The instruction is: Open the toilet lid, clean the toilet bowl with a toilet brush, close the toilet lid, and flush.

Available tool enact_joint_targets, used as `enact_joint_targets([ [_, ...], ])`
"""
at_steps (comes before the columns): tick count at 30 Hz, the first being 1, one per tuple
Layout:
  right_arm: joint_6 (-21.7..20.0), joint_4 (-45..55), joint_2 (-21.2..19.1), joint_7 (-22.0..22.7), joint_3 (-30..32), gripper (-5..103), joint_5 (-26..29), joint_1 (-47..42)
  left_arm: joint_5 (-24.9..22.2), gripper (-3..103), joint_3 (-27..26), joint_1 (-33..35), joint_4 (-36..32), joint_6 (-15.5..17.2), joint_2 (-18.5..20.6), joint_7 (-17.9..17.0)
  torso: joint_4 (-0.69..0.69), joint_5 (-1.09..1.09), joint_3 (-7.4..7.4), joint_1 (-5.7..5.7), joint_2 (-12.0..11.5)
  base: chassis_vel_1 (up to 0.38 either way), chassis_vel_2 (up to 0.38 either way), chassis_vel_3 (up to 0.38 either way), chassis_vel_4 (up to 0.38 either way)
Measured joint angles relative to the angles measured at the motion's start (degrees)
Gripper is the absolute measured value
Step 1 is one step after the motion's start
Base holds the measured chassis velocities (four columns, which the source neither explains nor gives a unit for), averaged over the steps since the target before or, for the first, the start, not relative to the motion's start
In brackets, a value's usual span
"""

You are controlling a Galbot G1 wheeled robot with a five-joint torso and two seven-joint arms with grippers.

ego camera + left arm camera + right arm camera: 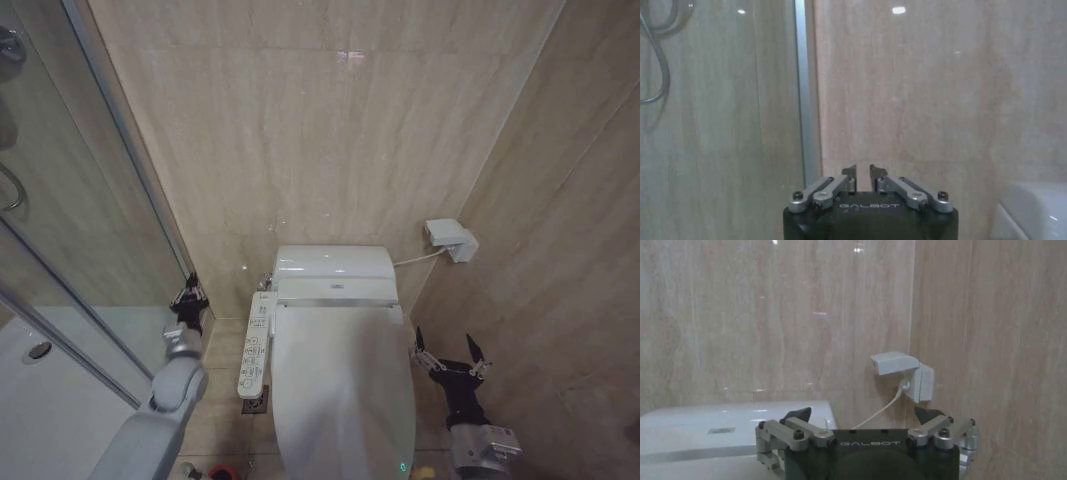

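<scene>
The toilet lid [340, 390] lies shut, a smooth white oval covering the toilet bowl, which is hidden under it. A side control panel [256, 350] runs along the toilet's left. My left gripper [188, 298] hangs left of the toilet by the shower frame, shut, with nothing in it; in the left wrist view my left gripper [863, 172] faces the tiled wall. To the right of the lid my right gripper [450, 352] stands open and empty, and my right gripper [863, 416] points at the wall in its wrist view. The toilet brush is hidden.
A glass shower enclosure [80, 250] with a white tray [50, 400] stands at the left. A wall socket box [450, 238] with a cable sits behind the toilet's right. A floor drain [255, 403] lies beside the panel. A small red round thing [218, 470] shows at the bottom edge.
</scene>
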Motion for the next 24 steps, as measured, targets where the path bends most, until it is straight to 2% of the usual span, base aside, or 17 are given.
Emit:
enact_joint_targets([
  [1, 0.0, 0.0, 0.0, 0.0, 0.0, 100, 0.0, 0.0, 1.3, 19, -1.4, 4.4, -3.7, 0.3, 1.3, 1.6, 0.00, 0.01, 0.00, 0.00, 0.0, 0.000, 0.000, 0.000, 0.000],
  [5, 0.0, 0.0, 0.0, 0.0, 0.0, 100, 0.0, 0.0, 4.6, 19, -3.6, 7.3, -4.4, -0.5, 2.2, 3.5, -0.01, 0.01, 0.01, 0.00, 0.0, 0.000, 0.000, 0.000, 0.000],
  [6, 0.0, 0.0, 0.0, 0.0, 0.0, 100, 0.0, 0.0, 5.0, 46, -4.4, 8.3, -4.8, -0.7, 2.3, 4.3, -0.01, 0.00, 0.01, 0.00, 0.0, 0.000, 0.000, 0.000, 0.000],
  [7, 0.0, 0.0, 0.0, 0.0, 0.0, 100, 0.0, 0.0, 5.0, 46, -4.4, 8.3, -4.8, -0.7, 2.3, 4.3, -0.01, 0.00, 0.01, 0.00, 0.0, 0.000, 0.000, 0.000, 0.000],
  [9, 0.0, 0.0, 0.0, 0.0, 0.0, 100, 0.0, 0.0, 4.9, 46, -6.2, 10.6, -6.2, -1.0, 2.3, 6.8, 0.00, 0.01, 0.01, 0.01, 0.0, 0.000, 0.000, 0.000, 0.000],
  [11, 0.0, 0.0, 0.0, 0.0, 0.0, 100, 0.0, 0.0, 4.0, 46, -8.4, 12.9, -7.7, -1.3, 2.3, 11.6, 0.00, 0.01, 0.00, 0.01, 0.0, 0.000, 0.000, 0.000, 0.000],
  [12, 0.0, 0.0, 0.0, 0.0, 0.0, 100, 0.0, 0.0, 4.0, 46, -8.4, 12.9, -7.7, -1.3, 2.3, 11.6, 0.00, 0.01, 0.00, 0.01, 0.0, 0.000, 0.000, 0.000, 0.000],
  [13, 0.0, 0.0, 0.0, 0.0, 0.0, 100, 0.0, 0.0, 3.7, 46, -9.1, 13.8, -8.3, -1.4, 2.2, 13.3, 0.00, 0.01, 0.00, 0.01, 0.0, 0.000, 0.000, 0.000, 0.000],
  [14, 0.0, 0.0, 0.0, 0.0, 0.0, 100, 0.0, 0.0, 3.4, 73, -10.0, 14.7, -9.0, -1.4, 2.1, 15.0, 0.00, 0.01, 0.01, 0.01, 0.0, 0.000, 0.000, 0.000, 0.000],
  [16, 0.0, 0.0, 0.0, 0.0, 0.0, 100, 0.0, 0.0, 3.3, 73, -10.5, 15.1, -9.4, -1.4, 2.0, 15.6, 0.00, 0.01, 0.01, 0.01, 0.0, 0.000, 0.000, 0.000, 0.000],
  [19, 0.0, 0.0, 0.0, 0.0, 0.0, 100, 0.0, 0.0, 2.7, 73, -13.2, 17.8, -13.4, -0.6, 0.8, 19.3, 0.00, 0.01, 0.01, 0.01, 0.0, 0.000, 0.000, 0.000, 0.000],
  [20, 0.0, 0.0, 0.0, 0.0, 0.0, 100, 0.0, 0.0, 2.7, 73, -13.2, 17.8, -13.4, -0.6, 0.8, 19.3, 0.00, 0.01, 0.01, 0.01, 0.0, 0.000, 0.000, 0.000, 0.000],
  [21, 0.0, 0.0, 0.0, 0.0, 0.0, 100, 0.0, 0.0, 2.7, 98, -13.9, 18.7, -14.6, -0.2, 0.4, 20.0, -0.01, 0.01, 0.01, 0.01, 0.0, 0.000, 0.000, 0.000, 0.000],
  [24, 0.0, 0.0, 0.0, 0.0, 0.0, 100, 0.0, 0.0, 2.3, 98, -15.7, 20.9, -17.5, 0.7, -0.4, 21.3, -0.01, 0.03, 0.00, 0.01, 0.0, 0.000, 0.000, 0.000, 0.000],
])
